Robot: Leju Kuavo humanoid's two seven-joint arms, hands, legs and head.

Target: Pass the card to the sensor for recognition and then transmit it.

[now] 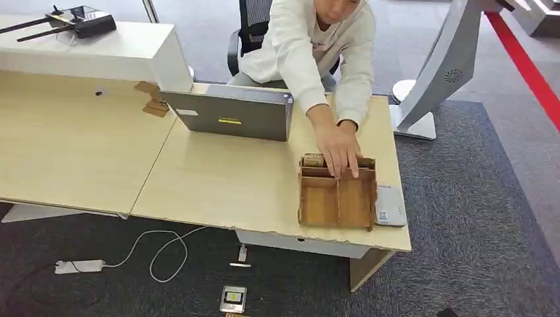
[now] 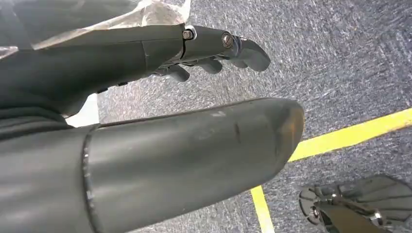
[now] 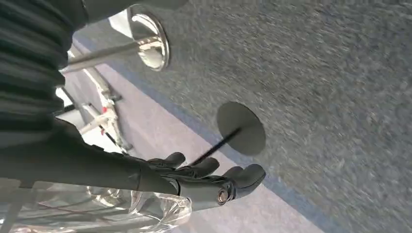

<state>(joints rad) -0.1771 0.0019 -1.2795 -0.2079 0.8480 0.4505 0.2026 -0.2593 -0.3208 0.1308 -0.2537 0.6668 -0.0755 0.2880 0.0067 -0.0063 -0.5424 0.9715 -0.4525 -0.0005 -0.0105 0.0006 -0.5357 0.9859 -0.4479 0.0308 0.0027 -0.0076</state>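
A person in a white top leans over the desk, one hand (image 1: 340, 150) resting on the back edge of a wooden divided tray (image 1: 337, 199). A small brownish object (image 1: 313, 159), too small to identify, lies in the tray's back compartment. Against the tray's right side lies a flat white reader device (image 1: 390, 205). My left hand (image 2: 145, 53) hangs above the grey carpet, fingers apart and holding nothing. My right hand (image 3: 194, 182) also hangs over the floor, its fingers loosely extended and empty.
A grey laptop (image 1: 230, 112) stands open on the light wooden desk (image 1: 218, 178), behind the tray. Black antenna devices (image 1: 79, 21) sit on the white counter at the back left. A cable and power strip (image 1: 79, 266) lie on the carpet below the desk. A white kiosk stand (image 1: 439, 72) rises at right.
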